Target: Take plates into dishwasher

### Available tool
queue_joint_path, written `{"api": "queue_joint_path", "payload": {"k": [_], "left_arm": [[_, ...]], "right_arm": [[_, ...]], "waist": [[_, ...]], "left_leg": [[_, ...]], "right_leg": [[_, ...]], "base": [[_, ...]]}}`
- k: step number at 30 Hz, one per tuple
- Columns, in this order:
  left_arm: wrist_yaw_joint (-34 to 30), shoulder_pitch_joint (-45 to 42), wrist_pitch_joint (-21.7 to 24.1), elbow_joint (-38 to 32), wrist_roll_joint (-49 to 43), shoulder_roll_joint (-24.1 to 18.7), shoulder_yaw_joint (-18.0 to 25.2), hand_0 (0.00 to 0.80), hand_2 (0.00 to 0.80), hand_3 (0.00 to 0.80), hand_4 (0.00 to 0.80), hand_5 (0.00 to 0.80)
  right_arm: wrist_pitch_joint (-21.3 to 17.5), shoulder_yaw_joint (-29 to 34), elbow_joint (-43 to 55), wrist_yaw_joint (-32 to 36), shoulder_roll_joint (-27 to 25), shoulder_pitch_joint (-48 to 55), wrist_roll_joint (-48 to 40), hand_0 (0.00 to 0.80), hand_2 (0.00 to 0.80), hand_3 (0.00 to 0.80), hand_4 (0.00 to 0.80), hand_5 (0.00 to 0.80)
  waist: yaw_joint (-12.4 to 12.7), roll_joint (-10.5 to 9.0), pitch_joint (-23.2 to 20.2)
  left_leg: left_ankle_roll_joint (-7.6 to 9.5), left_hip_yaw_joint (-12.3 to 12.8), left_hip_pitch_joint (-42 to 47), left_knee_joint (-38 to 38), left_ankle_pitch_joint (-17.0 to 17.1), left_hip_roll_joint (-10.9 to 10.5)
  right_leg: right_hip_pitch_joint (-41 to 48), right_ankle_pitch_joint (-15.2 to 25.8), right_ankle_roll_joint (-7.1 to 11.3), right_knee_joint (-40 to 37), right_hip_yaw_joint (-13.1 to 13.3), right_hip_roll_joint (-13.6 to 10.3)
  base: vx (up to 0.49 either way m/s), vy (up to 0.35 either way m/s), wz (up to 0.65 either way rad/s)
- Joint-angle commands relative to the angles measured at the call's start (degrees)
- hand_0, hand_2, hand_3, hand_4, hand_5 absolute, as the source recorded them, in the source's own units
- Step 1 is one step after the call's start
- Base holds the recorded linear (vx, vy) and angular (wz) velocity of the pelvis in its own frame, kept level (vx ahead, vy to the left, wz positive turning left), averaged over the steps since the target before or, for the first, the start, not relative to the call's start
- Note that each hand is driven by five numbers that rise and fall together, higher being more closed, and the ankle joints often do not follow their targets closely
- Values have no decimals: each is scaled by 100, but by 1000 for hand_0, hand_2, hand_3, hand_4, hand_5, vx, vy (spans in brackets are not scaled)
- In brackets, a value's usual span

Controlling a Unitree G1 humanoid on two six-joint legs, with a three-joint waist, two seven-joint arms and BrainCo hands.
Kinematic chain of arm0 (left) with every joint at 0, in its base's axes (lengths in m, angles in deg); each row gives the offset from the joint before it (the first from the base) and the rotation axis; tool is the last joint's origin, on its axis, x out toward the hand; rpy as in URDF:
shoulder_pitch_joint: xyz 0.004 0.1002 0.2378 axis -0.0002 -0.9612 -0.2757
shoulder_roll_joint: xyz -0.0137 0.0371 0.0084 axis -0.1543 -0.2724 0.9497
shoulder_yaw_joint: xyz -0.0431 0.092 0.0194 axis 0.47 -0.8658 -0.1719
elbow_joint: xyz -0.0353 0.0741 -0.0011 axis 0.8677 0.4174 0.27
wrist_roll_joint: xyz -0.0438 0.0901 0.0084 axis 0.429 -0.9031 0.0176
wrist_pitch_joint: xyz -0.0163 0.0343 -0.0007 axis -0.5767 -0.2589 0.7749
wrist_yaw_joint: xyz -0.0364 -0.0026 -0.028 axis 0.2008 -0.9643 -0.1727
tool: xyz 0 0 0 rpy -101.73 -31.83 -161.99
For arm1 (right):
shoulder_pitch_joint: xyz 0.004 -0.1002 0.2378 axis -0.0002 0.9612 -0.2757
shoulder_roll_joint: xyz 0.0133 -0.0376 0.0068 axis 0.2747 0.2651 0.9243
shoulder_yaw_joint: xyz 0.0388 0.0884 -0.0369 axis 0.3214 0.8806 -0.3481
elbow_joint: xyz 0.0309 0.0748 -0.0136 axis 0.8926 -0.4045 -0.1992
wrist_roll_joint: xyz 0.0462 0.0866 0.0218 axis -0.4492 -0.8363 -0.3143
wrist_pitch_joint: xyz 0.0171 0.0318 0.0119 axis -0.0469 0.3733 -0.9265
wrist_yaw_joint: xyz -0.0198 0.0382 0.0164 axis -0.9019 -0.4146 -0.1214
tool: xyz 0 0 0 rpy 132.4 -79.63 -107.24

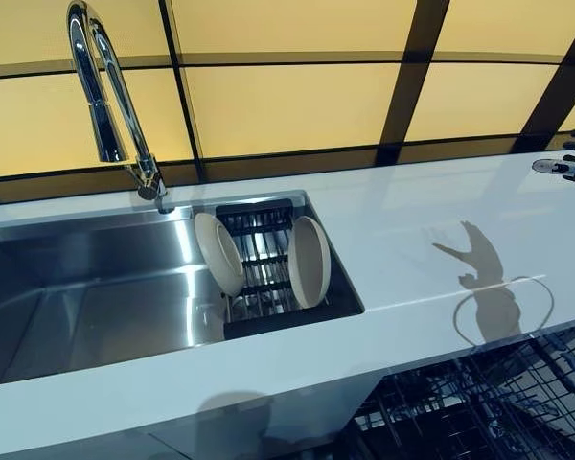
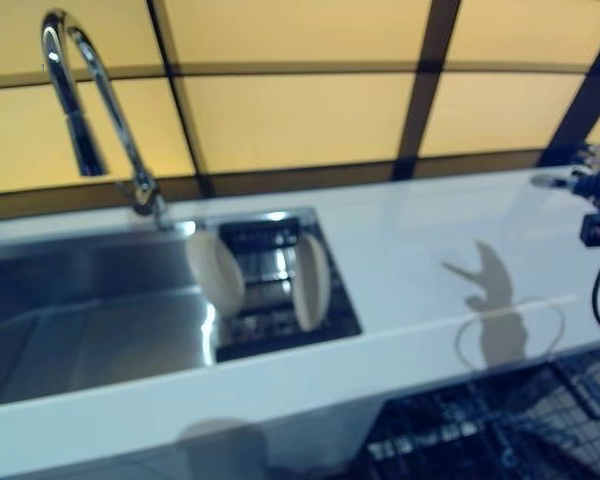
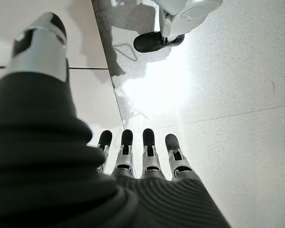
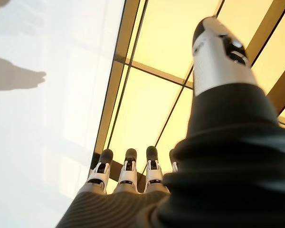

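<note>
Two cream plates stand on edge in a black rack (image 1: 259, 264) at the right end of the steel sink (image 1: 86, 297): one plate (image 1: 218, 253) at the rack's left, the other plate (image 1: 309, 261) at its right. The dishwasher's dark wire rack (image 1: 498, 402) is pulled out below the counter at the lower right. My right hand (image 1: 567, 165) hovers above the counter's far right end, far from the plates, fingers straight and empty. My left hand (image 3: 133, 156) shows only in its wrist view, hanging over the floor with straight fingers and holding nothing.
A tall chrome tap (image 1: 110, 96) arches over the sink's back edge. The white counter (image 1: 441, 220) runs from the sink to the right. Yellow wall panels with dark frames (image 1: 287, 105) stand behind it.
</note>
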Motion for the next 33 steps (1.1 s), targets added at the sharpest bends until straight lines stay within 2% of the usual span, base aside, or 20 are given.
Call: {"api": "queue_joint_path", "payload": {"k": [1,4,8,9,10,12,13,14,17,19,23,33], "left_arm": [[72,92,-28,206,21,-272,-213,0,0,0,0,0],[86,116,-67,140,-39,-255,-217,0,0,0,0,0],[85,138,-106,49,-83,-250,-259,0,0,0,0,0],[76,138,-115,29,-91,-255,-269,0,0,0,0,0],[63,143,-110,20,-116,-250,-282,0,0,0,0,0],[48,139,-119,2,-131,-245,-298,0,0,0,0,0],[36,124,-117,-16,-146,-235,-306,0,0,0,0,0],[18,80,-102,-44,-188,-208,-324,0,0,0,0,0],[0,23,-83,-68,-215,-189,-342,0,0,0,0,0],[-33,-44,-77,-113,-244,-186,-348,0,0,0,0,0],[-71,-110,-57,-151,-282,-180,-344,0,0,0,0,0],[-145,-243,83,-247,-311,-222,-336,0,0,0,0,0]], "right_arm": [[-520,-562,299,266,-176,-494,540,0,0,0,0,0],[-760,-830,423,378,-134,-557,1241,0,0,0,0,0],[-1317,-1198,491,468,-60,-742,2141,0,0,0,0,0],[-1443,-1314,499,380,-56,-833,2367,0,0,0,0,0],[-1765,-1519,507,237,-57,-966,2995,0,0,0,0,0],[-1969,-1722,516,120,-80,-1112,3445,0,0,0,0,0],[-2196,-1872,539,-76,-109,-1204,3814,0,0,0,0,0],[-2438,-2053,602,-342,-148,-1297,4481,0,0,0,0,0],[-2648,-2241,686,-606,-204,-1397,4924,0,0,0,0,0],[-2950,-2384,857,-912,-281,-1431,5580,0,0,0,0,0],[-3321,-2593,1044,-1227,-427,-1498,6040,0,0,0,0,0],[-3888,-2841,1081,-1595,-589,-1340,7057,0,0,0,0,0]], "waist": [[233,-558,-453],[273,-566,-449],[363,-572,-437],[391,-573,-435],[434,-577,-431],[472,-577,-436],[505,-576,-440],[559,-578,-446],[597,-572,-452],[642,-572,-451],[700,-594,-452],[824,-674,-351]], "left_leg": [[-83,140,-27,1,25,-97],[-77,114,-35,2,30,-98],[-78,78,-47,0,40,-102],[-81,66,-56,1,47,-104],[-86,55,-71,3,54,-99],[-86,40,-80,-1,59,-97],[-89,26,-89,-4,66,-94],[-91,4,-105,-9,72,-94],[-92,-16,-117,-13,79,-88],[-91,-43,-138,-10,85,-86],[-87,-102,-151,-18,86,-93],[-50,-263,-195,-25,82,-112]], "right_leg": [[121,176,866,102,116,-502],[126,191,880,93,100,-514],[136,211,898,62,51,-531],[137,218,903,52,41,-535],[135,230,915,35,17,-544],[132,242,928,20,-2,-549],[134,251,937,5,-25,-553],[140,255,947,-17,-62,-560],[141,251,957,-17,-99,-569],[145,244,970,-17,-135,-583],[163,226,975,-17,-190,-593],[174,259,1018,-17,-312,-630]], "base": [[0,0,0],[0,0,0],[6,-7,4],[8,-13,6],[0,0,0],[0,0,0],[0,0,0],[20,-14,6],[20,-5,16],[35,-2,11],[47,3,17],[42,-5,12]]}}
